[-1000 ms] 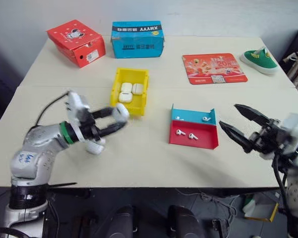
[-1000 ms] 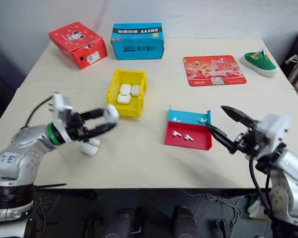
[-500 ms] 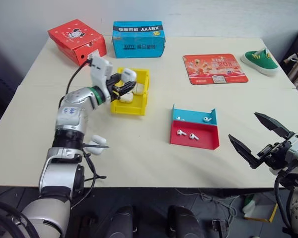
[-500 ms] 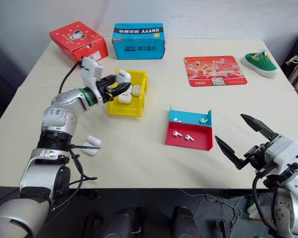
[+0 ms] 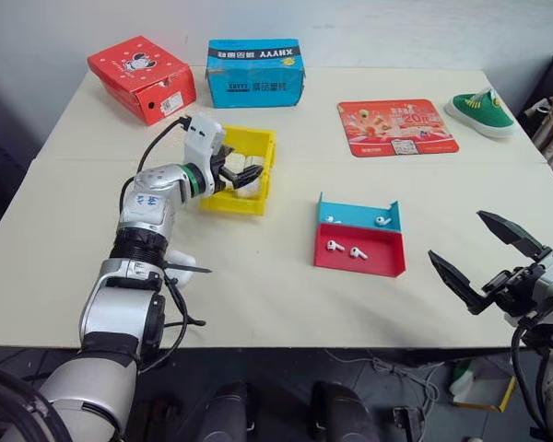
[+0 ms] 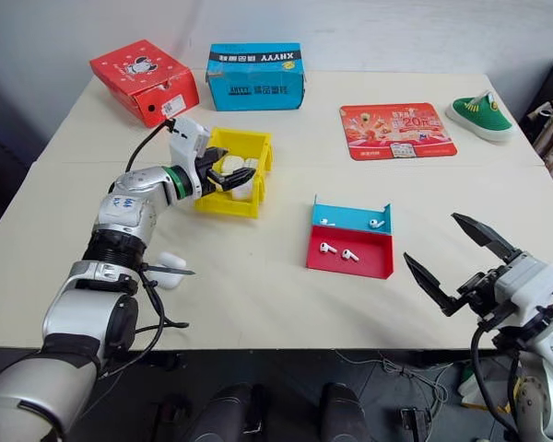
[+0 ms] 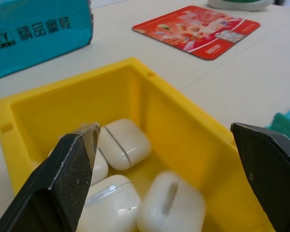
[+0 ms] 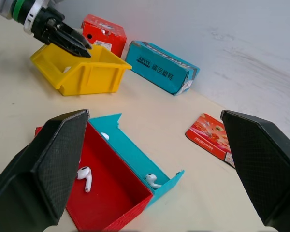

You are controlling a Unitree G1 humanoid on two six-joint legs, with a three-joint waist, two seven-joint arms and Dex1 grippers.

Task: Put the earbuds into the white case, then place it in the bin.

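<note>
While the left gripper (image 5: 242, 172) hangs over the bin (image 5: 219, 200) with its jaws apart and nothing between them, the left eye view shows that bright yellow open-top bin sitting just left of the middle of the pale surface (image 5: 258, 285), holding several white cases (image 5: 251, 180) partly hidden by the gripper. One more white case (image 5: 181, 273) lies on the surface near the front edge, beside the left forearm, well apart from the bin. Four earbuds (image 5: 335, 246) rest in the red and blue tray (image 5: 389, 265) right of the bin, two on the red floor and two on the blue part. A red box (image 5: 140, 77) and a blue box (image 5: 255, 72) stand behind the bin, with a red printed mat (image 5: 395, 127) and a green shoe (image 5: 480, 111) farther right. The right gripper (image 5: 487, 258) is at the front right corner, jaws spread wide and empty. From the left wrist view, three glossy rounded cases lie closed and crowded on the bin floor, and a fourth, blurred case (image 7: 170, 208) is nearest the camera; the black fingers (image 7: 72, 181) stand wide on either side. From the right wrist view, the tray lies between the fingers (image 8: 48, 169), which are set wide apart, its low walls open toward the camera, the bin beyond with the left gripper over its rim.
</note>
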